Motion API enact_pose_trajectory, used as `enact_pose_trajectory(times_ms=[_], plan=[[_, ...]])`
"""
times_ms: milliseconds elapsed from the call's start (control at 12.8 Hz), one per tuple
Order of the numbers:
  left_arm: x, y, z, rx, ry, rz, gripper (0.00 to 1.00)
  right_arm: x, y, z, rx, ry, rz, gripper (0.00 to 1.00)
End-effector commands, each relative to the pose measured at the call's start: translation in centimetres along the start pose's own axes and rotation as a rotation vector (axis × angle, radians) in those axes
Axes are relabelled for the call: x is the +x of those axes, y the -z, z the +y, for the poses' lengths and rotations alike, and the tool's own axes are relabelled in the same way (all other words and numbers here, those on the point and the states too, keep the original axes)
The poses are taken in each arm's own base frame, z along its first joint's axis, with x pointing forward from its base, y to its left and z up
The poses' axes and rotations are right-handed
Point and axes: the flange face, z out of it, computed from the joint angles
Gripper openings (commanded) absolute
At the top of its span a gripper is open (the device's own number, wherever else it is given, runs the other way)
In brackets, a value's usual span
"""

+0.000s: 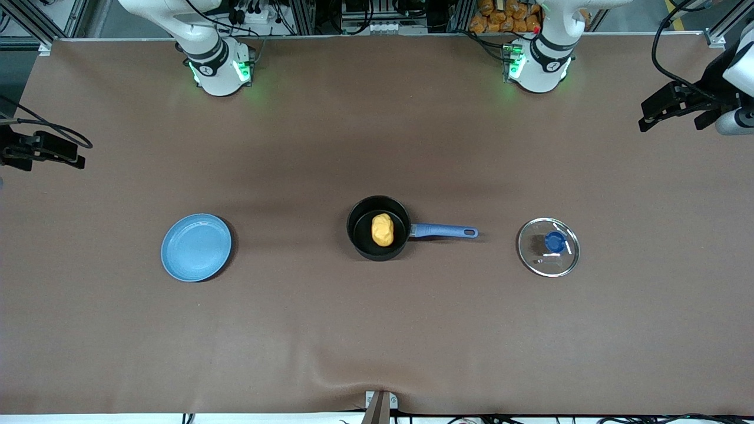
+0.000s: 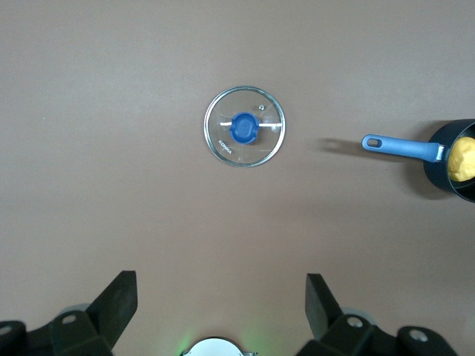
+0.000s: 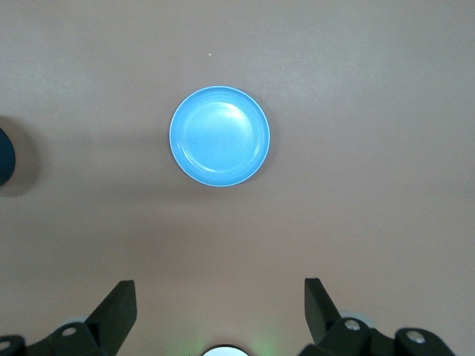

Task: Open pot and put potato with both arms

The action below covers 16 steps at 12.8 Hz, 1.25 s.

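The black pot (image 1: 359, 234) with its blue handle (image 1: 443, 231) stands uncovered in the middle of the table. The yellow potato (image 1: 382, 229) lies inside it. The glass lid (image 1: 535, 252) with the blue knob (image 1: 554, 241) lies flat on the table toward the left arm's end, apart from the pot. My left gripper (image 1: 671, 115) is open and empty, raised at that end; its wrist view shows the lid (image 2: 263, 137), the pot (image 2: 438, 169) and the potato (image 2: 462, 158) below the gripper (image 2: 221, 285). My right gripper (image 1: 59, 152) is open and empty, raised at the right arm's end (image 3: 220, 291).
A flat light-blue plate (image 1: 196, 247) lies empty toward the right arm's end, level with the pot; it also shows in the right wrist view (image 3: 220, 136). The brown table cover has a wrinkle at the edge nearest the front camera (image 1: 353, 377).
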Motion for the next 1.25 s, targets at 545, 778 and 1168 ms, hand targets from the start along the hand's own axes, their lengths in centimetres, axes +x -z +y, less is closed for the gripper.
enact_pose_trajectory(times_ms=[545, 778, 1168], plan=[[-0.2, -0.5, 1.4, -0.012, -0.005, -0.016, 1.0, -0.8, 0.4, -0.4, -0.012, 0.02, 0.005, 1.0], [0.8, -0.5, 1.7, -0.008, -0.01, -0.011, 1.0, -0.8, 0.4, -0.5, -0.013, 0.022, 0.005, 1.0], [0.6, -0.1, 1.6, -0.004, -0.013, -0.004, 1.0, -0.9, 0.5, -0.5, -0.012, 0.022, 0.005, 1.0]])
